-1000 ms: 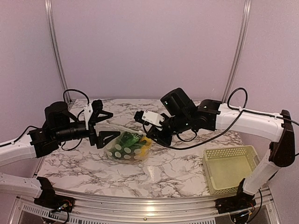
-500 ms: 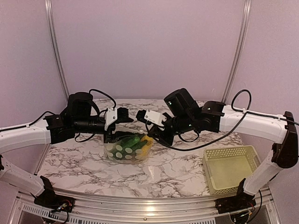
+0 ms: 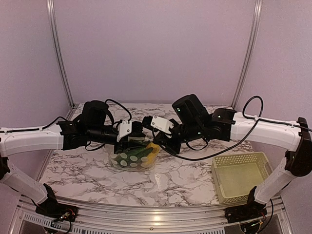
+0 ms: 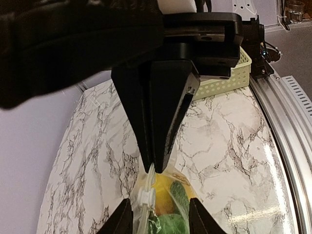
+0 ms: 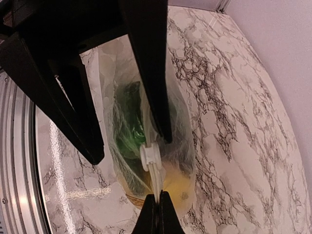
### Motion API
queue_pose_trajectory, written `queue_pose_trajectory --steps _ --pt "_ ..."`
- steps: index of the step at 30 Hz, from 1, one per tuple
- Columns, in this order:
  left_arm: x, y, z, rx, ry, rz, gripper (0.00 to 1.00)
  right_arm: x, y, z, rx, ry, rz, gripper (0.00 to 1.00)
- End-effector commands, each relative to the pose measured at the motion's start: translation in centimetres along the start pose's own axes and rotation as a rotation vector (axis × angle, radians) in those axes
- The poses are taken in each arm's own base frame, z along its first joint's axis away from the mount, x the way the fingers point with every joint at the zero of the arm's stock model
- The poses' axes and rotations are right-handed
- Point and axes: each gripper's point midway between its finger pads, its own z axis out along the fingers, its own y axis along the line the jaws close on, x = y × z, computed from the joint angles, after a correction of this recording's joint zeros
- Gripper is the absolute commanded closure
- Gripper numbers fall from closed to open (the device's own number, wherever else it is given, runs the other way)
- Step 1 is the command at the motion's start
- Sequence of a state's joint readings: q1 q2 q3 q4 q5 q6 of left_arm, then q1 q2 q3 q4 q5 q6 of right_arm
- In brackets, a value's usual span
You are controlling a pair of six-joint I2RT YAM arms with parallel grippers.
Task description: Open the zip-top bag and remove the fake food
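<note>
Pinching the zip-top bag point(image 5: 178, 141), right fingers point(image 5: 156, 214) are shut; left fingers point(image 4: 119, 224) straddle it, half-open.

Left gripper point(image 3: 138, 131) has swung in from the left of the worktop point(image 3: 195, 178) to the zip-top bag point(image 3: 131, 159). Its fingers point(image 4: 119, 222) have narrowed astride the zip edge.

Pale yellow-green lattice basket point(image 3: 240, 157) on marble table point(image 3: 185, 184)
</note>
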State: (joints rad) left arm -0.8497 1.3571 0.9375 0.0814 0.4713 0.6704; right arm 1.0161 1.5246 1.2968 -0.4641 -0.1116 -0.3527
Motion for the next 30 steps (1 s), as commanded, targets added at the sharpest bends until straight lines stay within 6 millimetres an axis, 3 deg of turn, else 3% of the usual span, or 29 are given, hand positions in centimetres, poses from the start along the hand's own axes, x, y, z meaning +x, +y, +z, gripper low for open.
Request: queue_pose_trajectory --steps 1,10,15,24,30 --pt "-1.1 0.1 0.8 0.014 -0.030 0.039 0.62 -2.4 0.0 -1.0 0.009 -0.091 -0.018 1.00" --pt "-1.1 0.3 1.1 -0.003 -0.030 0.052 0.72 -2.3 0.2 -0.9 0.001 -0.098 -0.016 1.00" --pt "-0.4 0.6 1.2 -0.020 0.018 0.055 0.83 -2.3 0.2 -1.1 0.004 -0.102 -0.018 1.00" --pt "1.0 1.6 -0.4 -0.094 0.122 0.083 0.98 -1.3 0.3 -1.7 0.025 -0.109 0.002 1.00" --pt "2.5 2.5 -2.3 -0.153 0.183 0.061 0.99 -0.2 -0.1 -2.0 0.054 -0.094 0.024 1.00"
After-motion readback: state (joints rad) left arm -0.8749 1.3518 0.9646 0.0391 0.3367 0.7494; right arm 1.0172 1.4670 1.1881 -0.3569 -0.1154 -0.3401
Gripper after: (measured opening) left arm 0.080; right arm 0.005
